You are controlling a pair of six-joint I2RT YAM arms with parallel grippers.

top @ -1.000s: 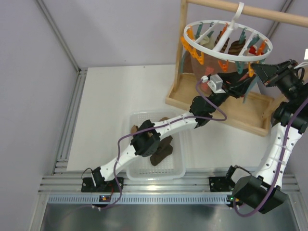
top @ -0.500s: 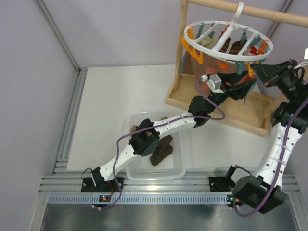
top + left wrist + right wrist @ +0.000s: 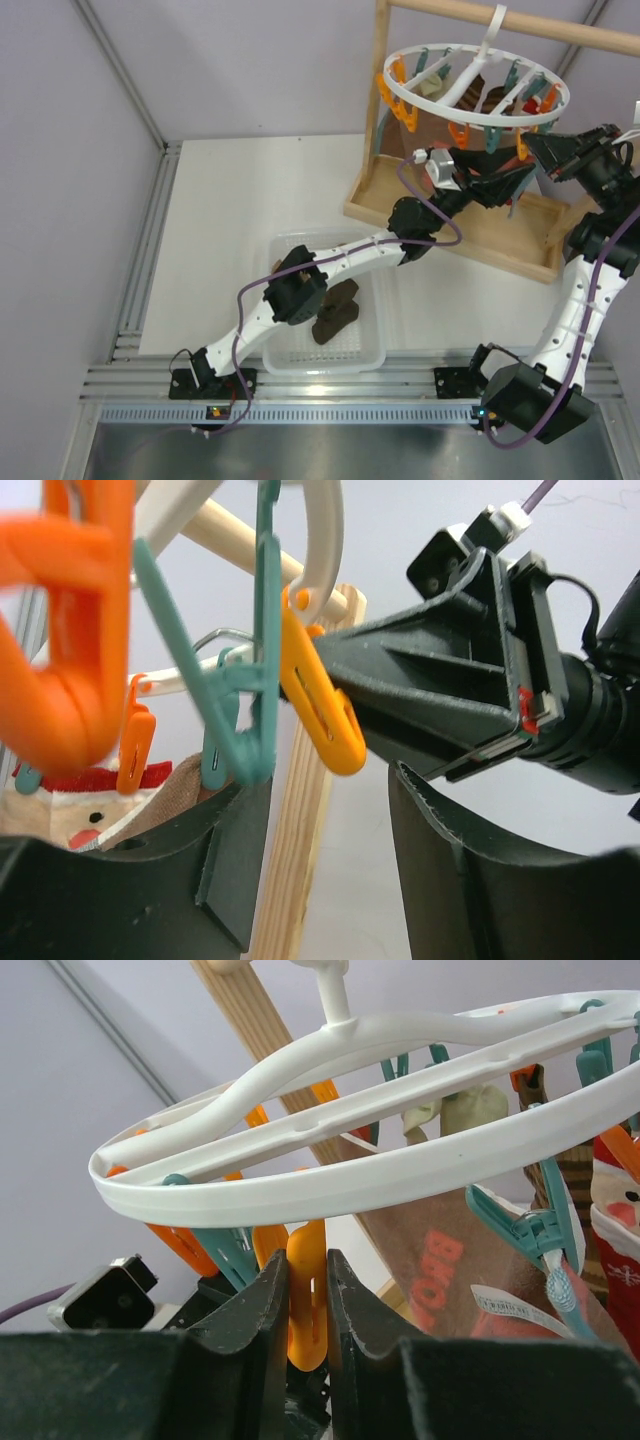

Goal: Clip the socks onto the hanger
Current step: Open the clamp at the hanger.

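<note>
Right gripper [image 3: 305,1260]: fingers pressed together on an orange peg [image 3: 306,1335] hanging from the near rim of the hanger [image 3: 330,1175]. We can't tell if the peg's mouth is forced open.

Left gripper [image 3: 328,780]: fingers spread, nothing between them. It sits just under the ring, with a teal peg [image 3: 245,730] touching or almost touching one finger. The right gripper's nose is very near.

Socks: a few are already clipped on the far side of the ring. The dark socks [image 3: 335,310] lie in the white tray [image 3: 285,355] down by the left arm's base, well apart from both grippers.

Risks, as we judge them:
- No sock is at the pinched peg. If the right fingers slip off that narrow peg, the hold has to be redone.
- The hanger hangs only by its hook on the wooden frame [image 3: 470,235], so any sideways pull from the right gripper could swing or tilt the ring and shake the clipped socks.
- The left finger could snag the teal peg when it moves and drag the ring with it.
- The two grippers are crowded together, so a careless move could knock them into each other.
</note>
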